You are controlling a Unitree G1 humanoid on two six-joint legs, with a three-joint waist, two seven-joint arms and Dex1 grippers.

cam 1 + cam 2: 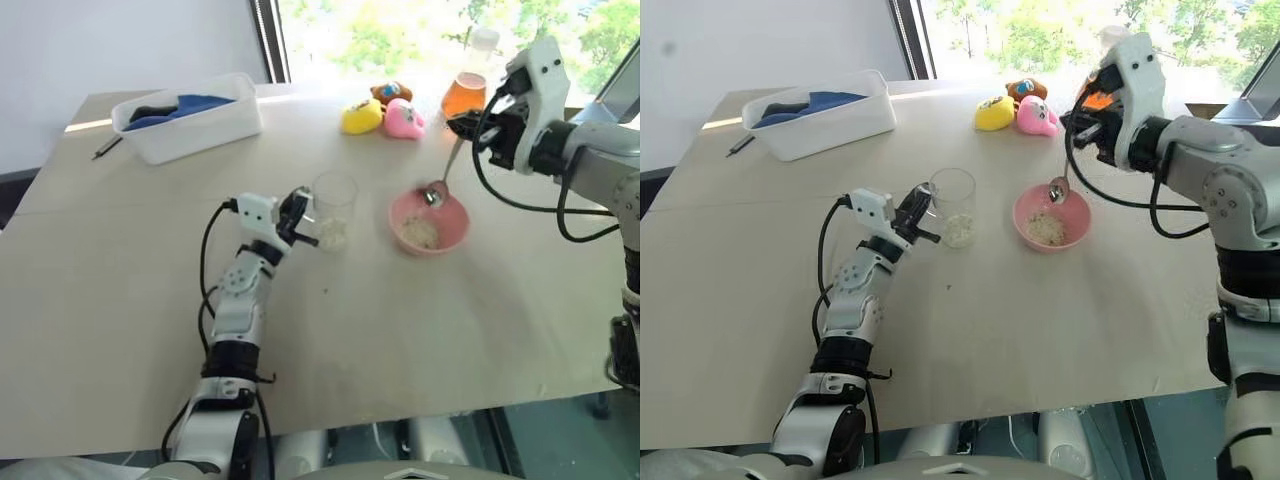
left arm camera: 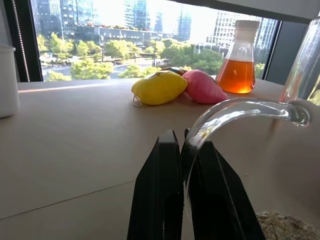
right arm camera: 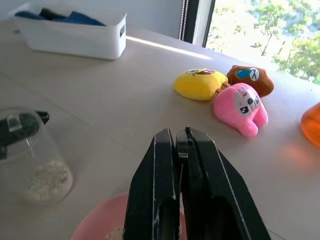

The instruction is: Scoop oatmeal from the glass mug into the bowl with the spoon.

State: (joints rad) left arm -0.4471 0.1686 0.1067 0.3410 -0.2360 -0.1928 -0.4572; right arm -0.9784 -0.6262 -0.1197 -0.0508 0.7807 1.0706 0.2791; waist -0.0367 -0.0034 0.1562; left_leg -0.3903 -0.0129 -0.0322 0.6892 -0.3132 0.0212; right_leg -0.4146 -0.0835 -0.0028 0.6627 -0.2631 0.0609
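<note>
Dump step: right gripper [image 1: 1085,125] pinches slim silver metal spoon [image 1: 1059,188] over small pink bowl's [image 1: 1025,208] 12 o'clock rim, left gripper [image 1: 921,215] pinches clear glass mug's [image 1: 955,207] handle; next, likely return for remaining pale oatmeal flakes [image 1: 959,231].

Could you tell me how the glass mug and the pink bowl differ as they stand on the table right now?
The glass mug is clear, tall and narrow; the bowl is pink, opaque, shallow and wider. The left tool is shut on the mug's handle; nothing grips the bowl, though the spoon hangs over it. Both stand upright and hold oatmeal.
</note>
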